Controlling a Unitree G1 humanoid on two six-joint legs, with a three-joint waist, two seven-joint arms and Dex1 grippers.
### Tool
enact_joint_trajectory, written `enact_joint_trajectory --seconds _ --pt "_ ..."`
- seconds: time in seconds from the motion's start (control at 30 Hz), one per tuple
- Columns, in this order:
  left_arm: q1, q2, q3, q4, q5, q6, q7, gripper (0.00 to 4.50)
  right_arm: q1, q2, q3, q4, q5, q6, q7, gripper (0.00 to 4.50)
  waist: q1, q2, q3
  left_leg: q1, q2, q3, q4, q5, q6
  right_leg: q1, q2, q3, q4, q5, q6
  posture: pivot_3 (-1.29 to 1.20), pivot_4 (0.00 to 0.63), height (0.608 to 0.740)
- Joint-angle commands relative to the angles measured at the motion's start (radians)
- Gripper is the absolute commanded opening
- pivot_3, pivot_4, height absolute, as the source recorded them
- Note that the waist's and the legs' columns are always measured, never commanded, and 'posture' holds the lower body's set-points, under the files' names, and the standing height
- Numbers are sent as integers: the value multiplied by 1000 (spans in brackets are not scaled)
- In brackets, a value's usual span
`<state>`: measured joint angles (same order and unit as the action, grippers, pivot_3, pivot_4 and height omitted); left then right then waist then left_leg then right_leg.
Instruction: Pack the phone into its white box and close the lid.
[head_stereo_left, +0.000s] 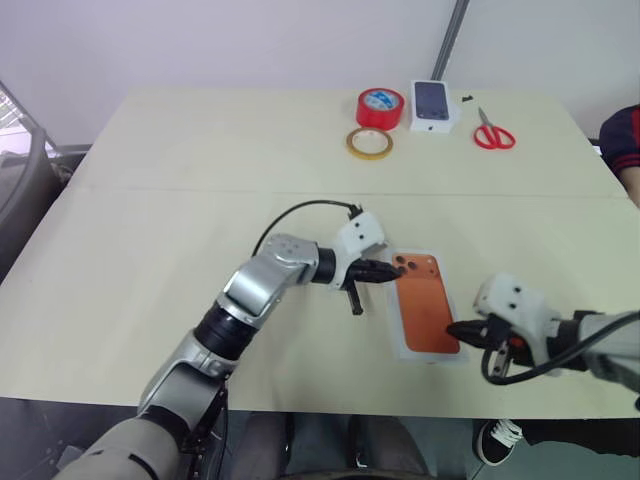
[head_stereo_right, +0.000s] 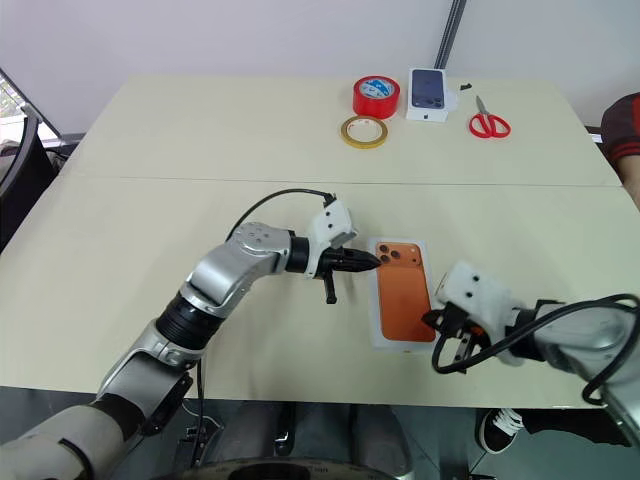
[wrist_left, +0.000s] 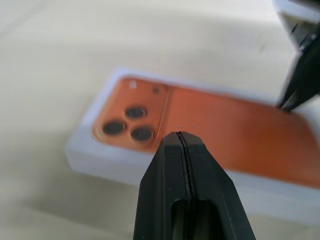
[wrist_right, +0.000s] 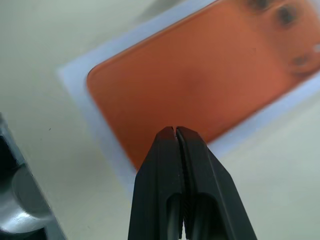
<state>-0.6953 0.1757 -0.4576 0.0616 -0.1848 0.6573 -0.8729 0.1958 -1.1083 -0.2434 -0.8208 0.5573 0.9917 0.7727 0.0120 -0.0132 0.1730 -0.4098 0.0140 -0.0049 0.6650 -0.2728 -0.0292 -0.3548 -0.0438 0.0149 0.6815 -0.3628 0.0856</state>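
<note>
The lid (head_stereo_left: 427, 308), a shallow white rect. cover picturing an orange phone w/ dark lenses at its far-left corner, lies flat on the pale beige table (head_stereo_left: 180, 220), near the front edge, a bit right of centre. It looks seated on something white beneath; can't tell whether the box base is under it.

Left gripper (head_stereo_left: 392, 271) has its two black fingers pressed together, holding nothing, tip at the lid's far-left corner by the pictured lenses; can't tell if it touches. Right gripper (head_stereo_left: 452, 329) is also pinched together and empty, tip at the lid's near-right edge.

Far side of the table: red tape roll (head_stereo_left: 380, 107), a yellowish tape ring (head_stereo_left: 369, 143) just in front of it, a smaller white box w/ a dark phone picture (head_stereo_left: 432, 104), and red-handled scissors (head_stereo_left: 492, 131) to the right.
</note>
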Motion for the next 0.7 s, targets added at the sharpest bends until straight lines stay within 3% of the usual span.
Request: enact_joint_trajectory --seconds 0.03,0.17,0.3,0.47,0.7 --pt "-14 3 -34 33 48 -33 10 0 6 15 57 -37 -36 -12 -44 65 -1 0 0 0 0 0 0 0 0 0 0 0 0 0 0 0 150 740" --pt "9 27 -20 20 44 -30 0 0 -20 23 60 -34 -47 -13 -66 65 -2 -2 -1 1 1 0 0 0 0 1 1 0 0 0 0 0 150 740" --pt "43 61 111 -56 -31 -20 10 0 -93 68 -1 7 -50 -58 -88 65 -5 -1 -1 1 1 0 0 0 0 0 1 0 0 0 0 0 150 740" --pt "101 194 334 -131 -102 -50 27 0 -209 159 -72 143 -64 -170 -117 65 -7 -1 -1 0 1 0 0 1 -1 -1 0 0 1 0 0 0 150 740" --pt "258 394 608 -106 -133 -122 50 0 -388 250 -49 368 -40 -237 -107 65 -11 -1 -1 0 0 0 0 1 -1 -1 -2 0 0 0 0 0 150 740"
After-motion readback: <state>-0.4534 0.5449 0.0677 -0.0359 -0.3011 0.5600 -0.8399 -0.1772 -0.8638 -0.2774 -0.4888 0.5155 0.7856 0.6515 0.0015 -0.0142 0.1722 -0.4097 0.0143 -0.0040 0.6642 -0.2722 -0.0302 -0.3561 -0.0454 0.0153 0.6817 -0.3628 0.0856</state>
